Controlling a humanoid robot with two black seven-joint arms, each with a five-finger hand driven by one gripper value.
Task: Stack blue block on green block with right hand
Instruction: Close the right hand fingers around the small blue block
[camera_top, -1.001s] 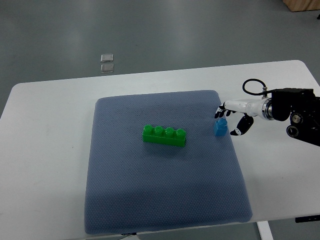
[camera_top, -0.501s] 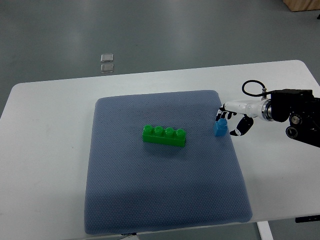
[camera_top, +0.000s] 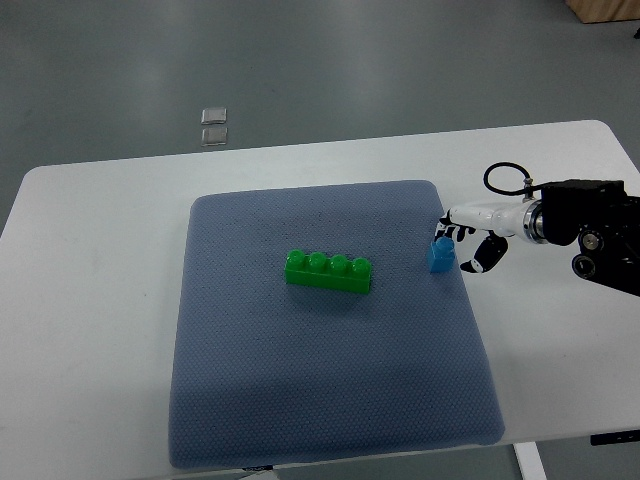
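R hand (camera_top: 468, 243) comes in from the right edge w/ its fingers (camera_top: 447, 231) curled around the blue block (camera_top: 441, 256): upper fingers arch over the block's top/far side, thumb (camera_top: 478, 262) sits on the side toward the wrist. They look to be closing on it, but whether they're actually clamped or just touching can't be told from this steep angle. The block is standing on the mat (camera_top: 330, 390), not lifted, right at the mat's edge nearest the arm. That probably explains the low, side-on approach: wrist nearly level w/ the table, so the fingers can pinch across the small block instead of pressing down on it.

Green block (camera_top: 329, 271) lies well beyond the fingertips, toward mat centre, long side roughly along the reach direction, four studs up, so there's a wide landing surface. It's slightly skewed, so the blue piece likely needs a small wrist turn to seat on the studs.

Judged stage: grasp step, approx. early in the task; lift + carry + press-down all not yet done. Risk: a small block in a fingertip pinch may tilt or slip when raised.

L arm isn't visible.
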